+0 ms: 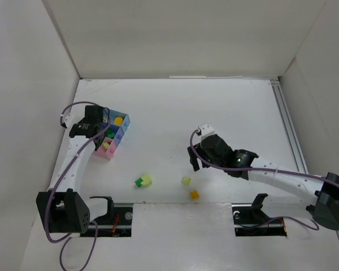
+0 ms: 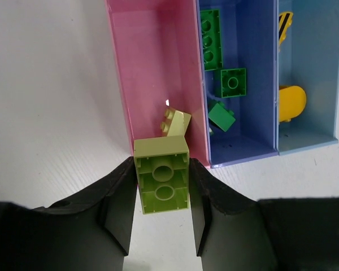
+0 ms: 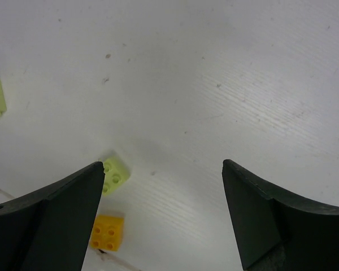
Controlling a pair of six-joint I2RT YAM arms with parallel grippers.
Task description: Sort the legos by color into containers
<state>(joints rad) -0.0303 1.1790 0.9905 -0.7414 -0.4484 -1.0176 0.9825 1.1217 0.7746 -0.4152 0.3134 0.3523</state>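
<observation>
I record the left gripper (image 2: pixel 162 169) clamped on one pale yellow-green plastic brick (image 2: pixel 162 183) at the pink end of three joined shallow plastic trays (image 2: pixel 152 68) by the left edge, and the right gripper (image 3: pixel 164 165) spread apart beside four loose bricks (image 1: pixel 186 180) along the near edge.

The left arm (image 1: pixel 73 164) is being held stretched forward from its base at the near left, with the wrist being turned to the right. A pale yellow-green brick (image 2: pixel 162 180) is being pinched by the left gripper (image 2: pixel 162 169), with both fingers being pressed against its sides. The right arm (image 1: pixel 282 178) is being reached low and leftward from its base. The right gripper (image 3: pixel 164 169) is being pointed downward, with its fingers (image 3: pixel 73 203) being held wide apart.
</observation>
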